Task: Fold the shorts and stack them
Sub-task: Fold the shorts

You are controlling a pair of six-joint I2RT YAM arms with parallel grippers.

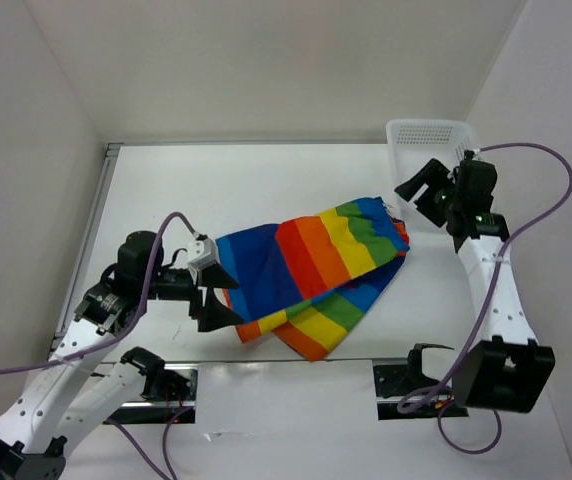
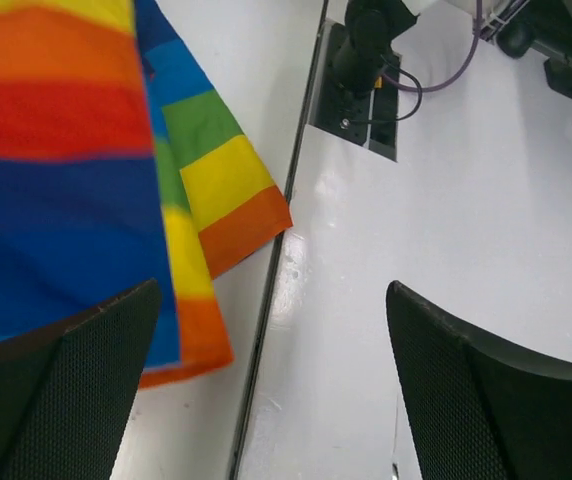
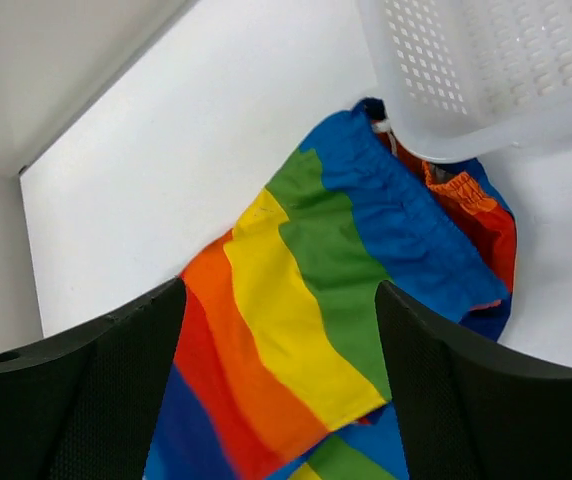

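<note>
— Where are the shorts (image 1: 311,275)?
— They lie loosely near the middle of the white table (image 1: 266,180). They are partly doubled over, so one striped layer rests on another. The waistband end points toward the basket (image 1: 428,140), and the leg ends lie near the table's front edge.
— Anything in the way?
— The basket sits in the far right corner. In the right wrist view its rim overlaps the waistband, but I cannot tell whether it touches the cloth. The right arm (image 1: 491,270) covers part of the basket from above. A purple cable (image 1: 551,175) loops off that arm, clear of the cloth.
— What's in the basket?
— The part of its inside that shows is bare white mesh. The shorts lie outside it.
— The left claw (image 1: 221,296)?
— Spread wide at the navy edge of the shorts. One finger (image 2: 61,400) is over the cloth's edge and the other is over bare table. It is pinching nothing.
— And the right claw (image 1: 421,192)?
— Spread too, hovering above the waistband end just beside the basket, holding nothing.
</note>
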